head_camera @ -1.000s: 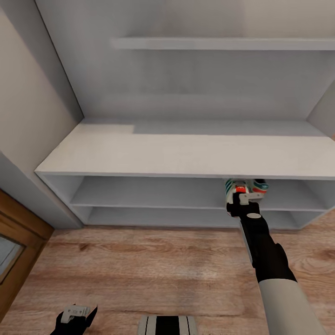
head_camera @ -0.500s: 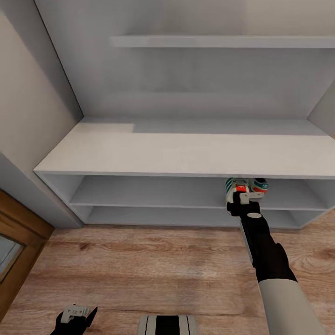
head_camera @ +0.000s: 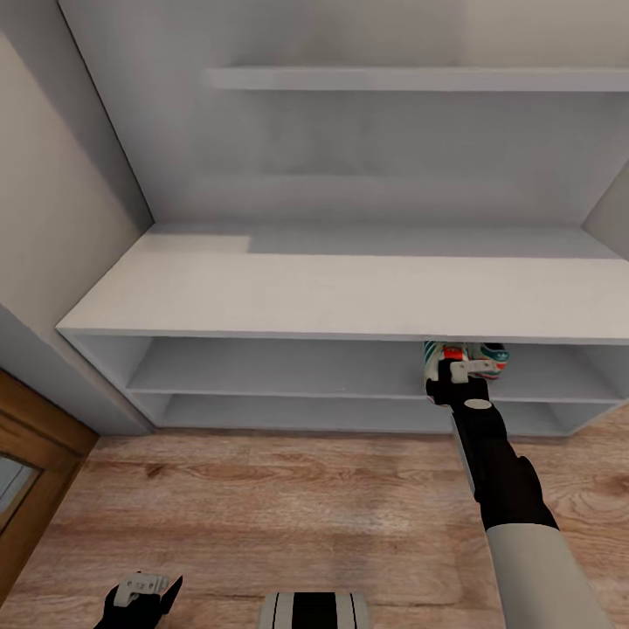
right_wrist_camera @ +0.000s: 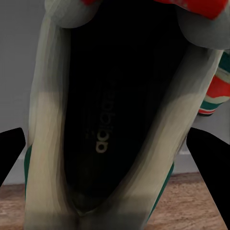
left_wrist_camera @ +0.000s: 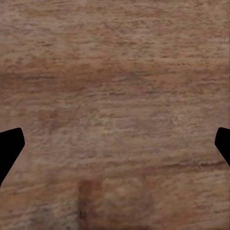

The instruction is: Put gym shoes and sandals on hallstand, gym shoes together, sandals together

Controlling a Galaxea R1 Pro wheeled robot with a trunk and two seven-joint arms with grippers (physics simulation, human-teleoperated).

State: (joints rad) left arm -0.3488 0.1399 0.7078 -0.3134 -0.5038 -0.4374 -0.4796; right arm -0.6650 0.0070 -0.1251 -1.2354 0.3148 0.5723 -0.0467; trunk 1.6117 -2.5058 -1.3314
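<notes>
Gym shoes (head_camera: 467, 360) on hallstand (head_camera: 349, 297) upper low shelf – side by side

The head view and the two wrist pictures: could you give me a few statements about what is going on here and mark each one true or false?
1. The right gripper is at the hallstand's upper open shelf with a gym shoe. True.
2. A brown sandal lies on the bench top. False: the bench top is bare.
3. The left gripper hangs low over the corridor floor, its fingers spread with nothing between them. True.
4. The shoe by the right gripper has blue stripes. False: they are green, with red-orange tabs.
5. A second gym shoe sits beside it on that shelf. True.
</notes>
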